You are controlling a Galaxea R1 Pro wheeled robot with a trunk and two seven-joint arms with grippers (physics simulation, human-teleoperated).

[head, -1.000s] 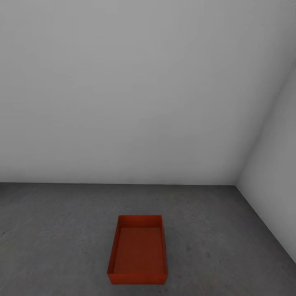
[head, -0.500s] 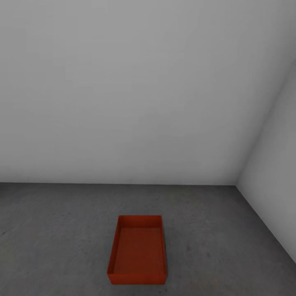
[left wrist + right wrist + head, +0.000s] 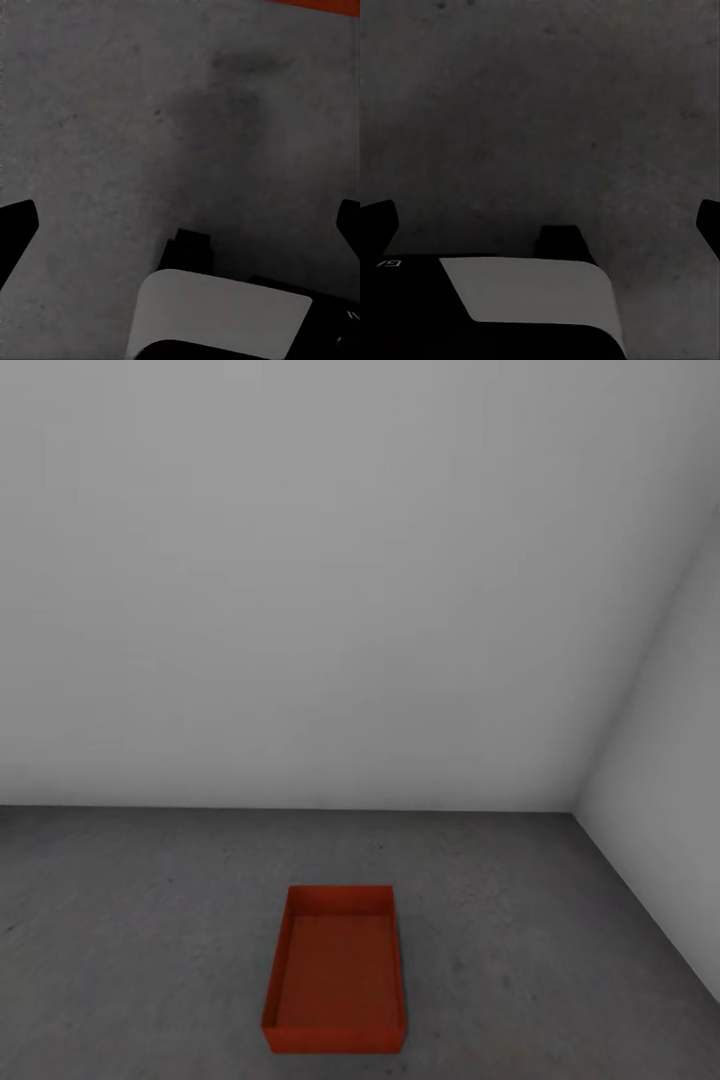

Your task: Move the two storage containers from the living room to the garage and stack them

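A red-orange open-top storage container (image 3: 335, 970) stands on the dark grey concrete floor (image 3: 130, 920) of the garage, low in the head view and a short way from the back wall. It looks empty. My left gripper (image 3: 180, 225) hangs open over bare floor, its dark fingertips (image 3: 16, 225) spread to both edges of the left wrist view. A red sliver of the container (image 3: 315, 4) shows at that view's edge. My right gripper (image 3: 540, 225) is also open above bare concrete, with nothing between its fingers.
A plain white-grey wall (image 3: 300, 610) closes the back. A side wall (image 3: 670, 840) meets it in a corner at the right. Concrete floor stretches to the left and right of the container.
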